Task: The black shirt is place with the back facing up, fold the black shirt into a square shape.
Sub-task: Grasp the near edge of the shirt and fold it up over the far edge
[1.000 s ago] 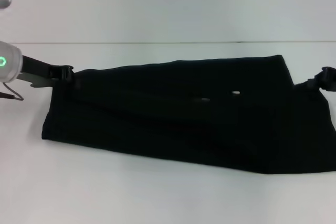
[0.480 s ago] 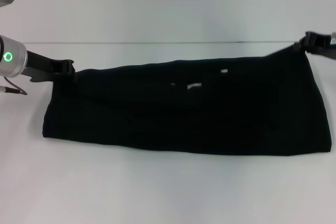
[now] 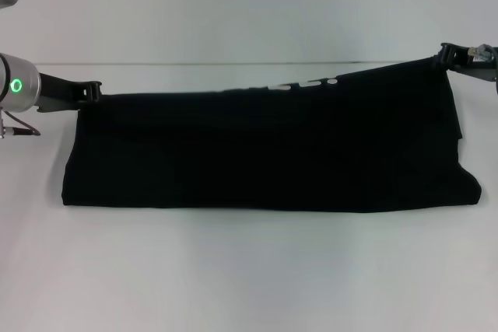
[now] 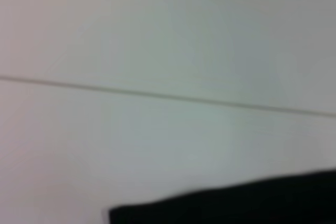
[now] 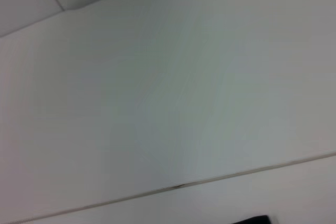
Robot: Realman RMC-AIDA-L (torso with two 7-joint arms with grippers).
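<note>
1. The left end effector (image 3: 92, 91) sits at the far left corner of the black shirt (image 3: 264, 149) in the head view, its dark fingers closed on the cloth's upper edge.
2. Behind it, the left arm's silver wrist with a green lit ring (image 3: 15, 85) reaches in from the left edge of the head view, and a thin cable hangs below it.
3. The right end effector (image 3: 445, 54) is at the shirt's far right corner, pinching the cloth there; that corner is drawn up into a point and sits higher than the left one.
4. The right arm enters from the right edge of the head view, and only a short part of it shows.
5. The shirt is stretched between the two end effectors as one wide, dark band, its upper edge pulled taut from corner to corner.
6. Its lower edge lies along the white surface (image 3: 249, 270) in a nearly straight line, and the right end shows a loose fold hanging below the gripped corner.
7. A few small white marks (image 3: 299, 84) show along the upper edge, right of the middle; what they spell cannot be read.
8. The left wrist view shows pale surface, a thin seam line, and a dark strip of shirt (image 4: 236, 205) at one edge.
9. The right wrist view shows pale surface with a seam and a tiny dark patch (image 5: 255, 220) at its border; what this is cannot be told.
</note>
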